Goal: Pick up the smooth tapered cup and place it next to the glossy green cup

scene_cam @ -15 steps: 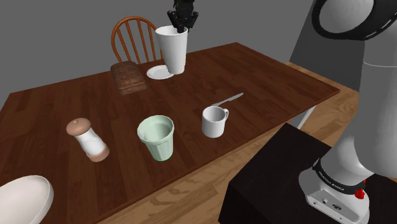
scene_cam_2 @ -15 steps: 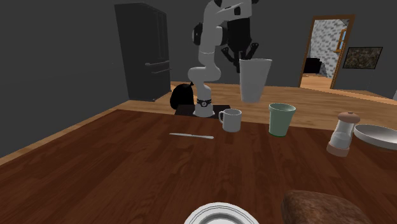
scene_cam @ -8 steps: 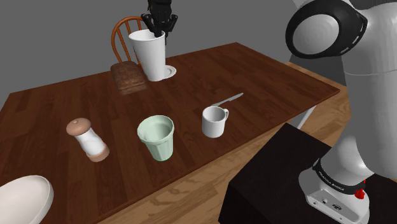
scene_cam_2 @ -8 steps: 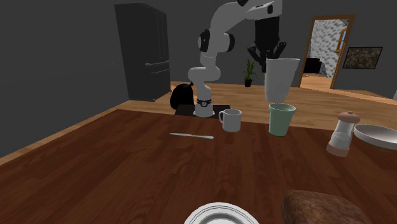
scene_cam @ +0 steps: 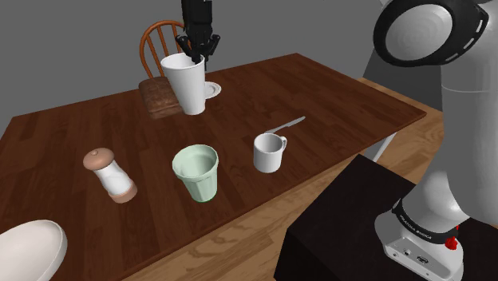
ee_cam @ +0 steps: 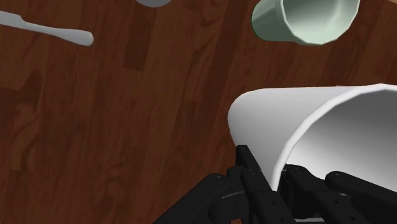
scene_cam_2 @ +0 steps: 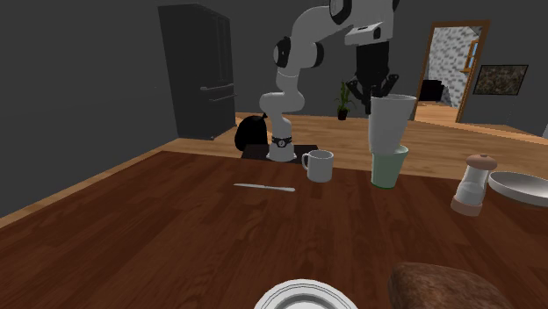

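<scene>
A tall white tapered cup [scene_cam: 188, 85] hangs upright above the far part of the wooden table [scene_cam: 335, 104]. My black gripper [scene_cam: 197, 57] is shut on its rim from above. In the wrist view one finger [ee_cam: 252, 170] lies outside the cup [ee_cam: 299, 124] wall and the other inside it. The pale green ribbed cup [scene_cam: 197, 172] stands nearer the front edge, well apart from the held cup. From the second exterior view the white cup [scene_cam_2: 389, 123] and gripper [scene_cam_2: 378, 92] appear directly over the green cup [scene_cam_2: 388, 167].
A white mug [scene_cam: 269, 152] and a knife [scene_cam: 286, 125] lie to the shoulder view's right of the green cup. A shaker [scene_cam: 110, 176] and a white bowl [scene_cam: 28, 249] sit to its left. A loaf [scene_cam: 160, 96], a small plate [scene_cam: 211, 89] and a chair [scene_cam: 164, 40] are at the back.
The arm has carried the white cup toward the shoulder view's left and a little lower, passing in front of the small plate. In the second exterior view it moved right, over the green cup.
</scene>
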